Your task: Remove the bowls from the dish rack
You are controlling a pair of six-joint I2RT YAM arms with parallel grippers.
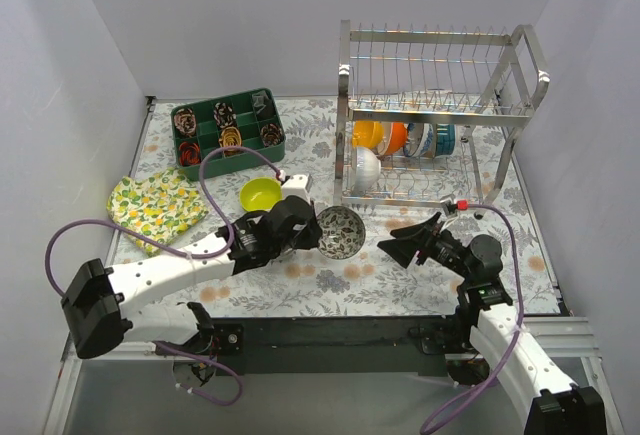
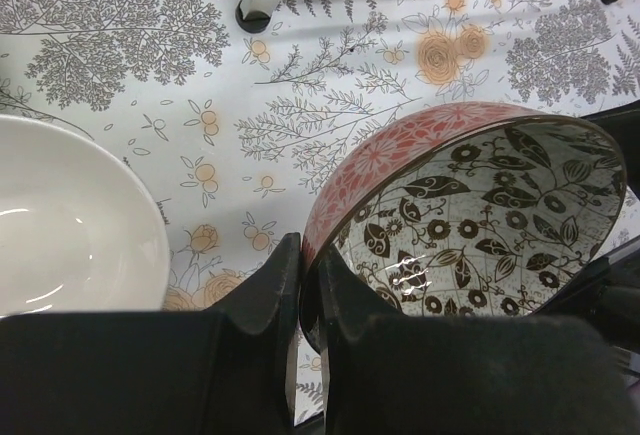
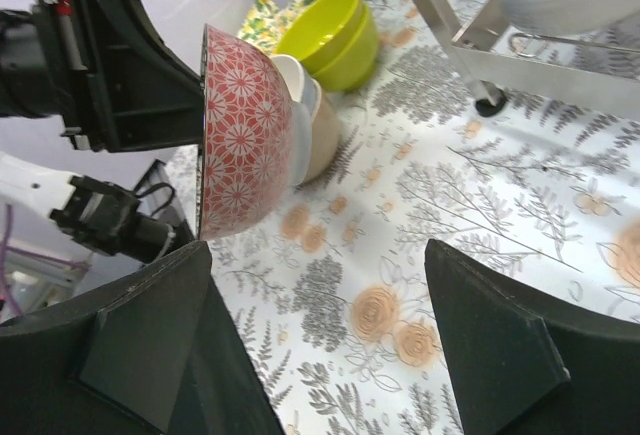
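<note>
Floral bowl [image 1: 341, 232] was pinched at the rim by our left end effector [image 1: 308, 232], tipped on edge mid-frame, out of the dish rack [image 1: 436, 111] at upper right. Right end effector [image 1: 412, 242] hung wide open, empty. Next, we reckoned: set it on the bench [image 1: 430, 285] near the lime-green bowl [image 1: 260, 194], release.

**Top view:** fixed, high above and behind the arm bases. Faces down and forward. Farthest of the three, it takes in the whole flowered mat [image 1: 330, 285] and the dish rack [image 1: 440, 105].

**Left wrist view:** rides the left gripper [image 2: 305, 267] and looks down along its fingers. Very near the patterned bowl [image 2: 480, 225], with a rack foot [image 2: 253, 18] at the top edge.

**Right wrist view:** rides the right gripper [image 3: 318, 255], low over the mat. Faces across the table toward the left gripper.

**Shared:** patterned bowl and mat in all three views; rack foot in both wrist views.
</note>
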